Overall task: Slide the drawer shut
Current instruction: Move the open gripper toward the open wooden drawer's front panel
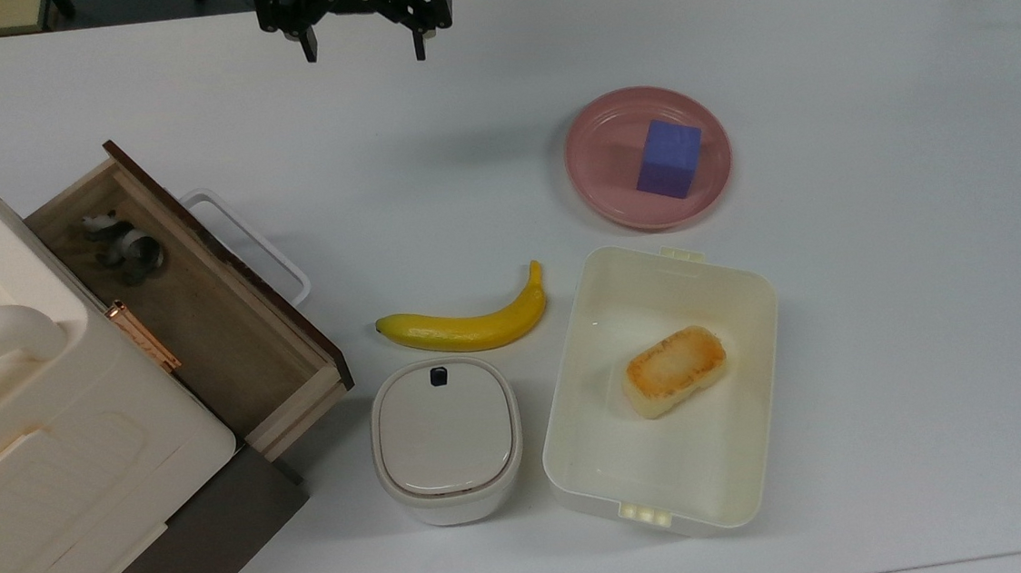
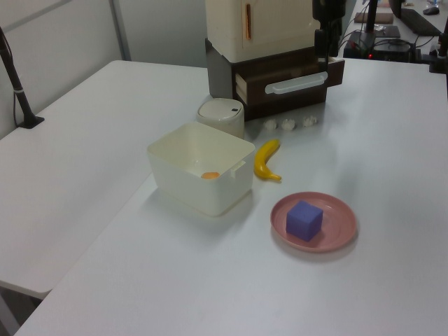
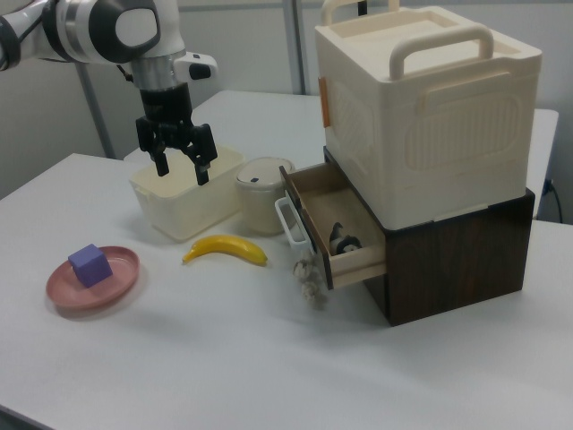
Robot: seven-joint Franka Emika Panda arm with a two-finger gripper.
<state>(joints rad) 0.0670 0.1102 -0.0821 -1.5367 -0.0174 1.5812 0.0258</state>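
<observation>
Drawer (image 1: 203, 320) open, no legible writing

White arm (image 3: 107, 27) — black gripper (image 3: 179, 170)

A lab: white table (image 2: 105, 126), partition walls, electronics (image 2: 381, 31) behind it.

Brightness: bright, even, slightly cool across the white desk (image 1: 890, 366).
Source: overhead, diffuse.
Shadows: soft and faint beneath the banana (image 1: 468, 324), tub (image 1: 567, 428) and plate (image 1: 584, 180).
Glare: mild sheen on desk in left view.
Focus: slightly soft throughout.
</observation>
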